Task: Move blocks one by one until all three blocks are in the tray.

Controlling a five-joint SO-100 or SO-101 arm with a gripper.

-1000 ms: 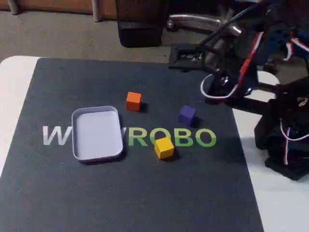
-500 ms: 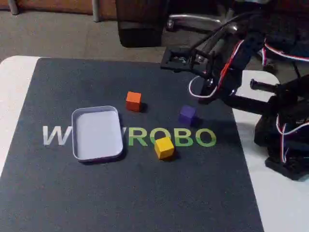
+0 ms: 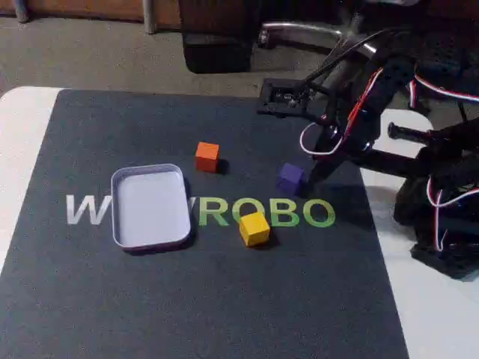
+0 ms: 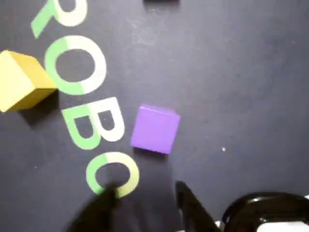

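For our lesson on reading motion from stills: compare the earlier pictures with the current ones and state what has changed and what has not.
The arm lowered over the mat; its gripper now hangs open just beside the purple block, fingers apart, holding nothing. Nothing was grasped or released. The orange block, yellow block and purple block kept their places on the mat, and the tray stays empty.

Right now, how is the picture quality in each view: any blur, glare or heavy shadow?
Fixed view: evenly lit, slightly soft; short shadows beside the orange block and yellow block; no glare on the tray. Wrist view: the purple block is fairly sharp, the gripper fingers are dark, blurred shapes at the bottom edge.
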